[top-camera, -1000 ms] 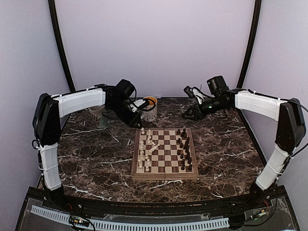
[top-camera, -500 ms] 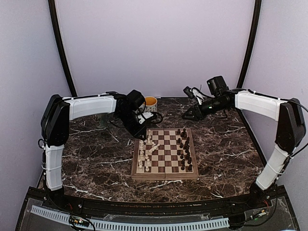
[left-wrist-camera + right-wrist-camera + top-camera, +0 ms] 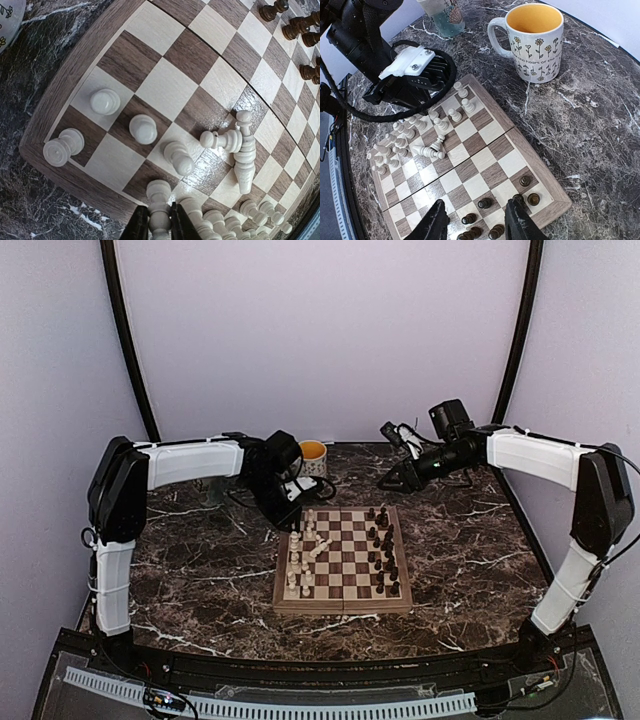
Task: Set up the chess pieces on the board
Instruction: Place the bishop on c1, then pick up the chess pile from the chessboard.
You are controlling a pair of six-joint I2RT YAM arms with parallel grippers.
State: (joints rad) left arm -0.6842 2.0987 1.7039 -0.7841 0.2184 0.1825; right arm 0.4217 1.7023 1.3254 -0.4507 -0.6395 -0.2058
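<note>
Left tool (image 3: 159, 222), clamping one piece (image 3: 159, 194) (two toppled (image 3: 242, 155))

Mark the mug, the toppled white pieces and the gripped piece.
mug (image 3: 537, 50), right wrist view, painted side.
toppled white pieces (image 3: 244, 159), left wrist view, longer one's shaft.
gripped piece (image 3: 159, 194), left wrist view, head.

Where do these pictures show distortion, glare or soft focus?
Left wrist view: the board curves like a fisheye, glare whitens a dark square beside the toppled white pieces, and the left hand, gripping a white piece, is cropped. Top external view: the chess pieces look small and soft. Right wrist view: sharp, mug evenly lit.
</note>
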